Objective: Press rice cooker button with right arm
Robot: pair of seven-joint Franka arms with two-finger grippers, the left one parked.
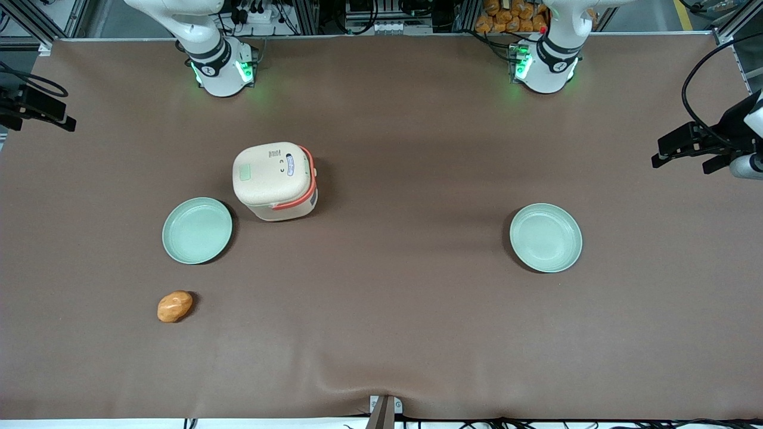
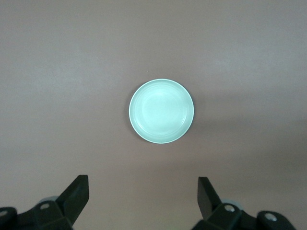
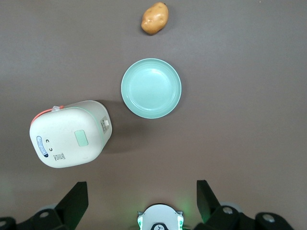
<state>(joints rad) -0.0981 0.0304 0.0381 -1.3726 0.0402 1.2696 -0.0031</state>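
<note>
Nothing had touched the small boxy cream-beige rice cooker [image 1: 275,180] with its orange-red handle band: it stood closed on the brown cloth-covered desk [image 1: 405,322], well in from every edge. Taking the cooker as the landmark, a round mint-green plate [image 1: 197,230] lay just beside it, a little nearer the front camera, and a small orange-brown potato-like lump [image 1: 174,306] lay nearer that camera again. A second mint-green plate [image 1: 546,238] sat well apart from the cooker, toward the parked arm's end of the desk.

The right arm's black two-finger claw [image 3: 142,203] hung high above the desk, released, its fingers [image 3: 76,199] spread wide, with the cooker below and off to one side of it.

The pale green patch [image 3: 82,139] on the lid looked like the button, though that was only a guess. Risks lay in the approach, I judged: spread fingers could straddle the patch and miss it, an off-centre push could tip or slide so light a box, and a sideways descent might catch the handle band.
</note>
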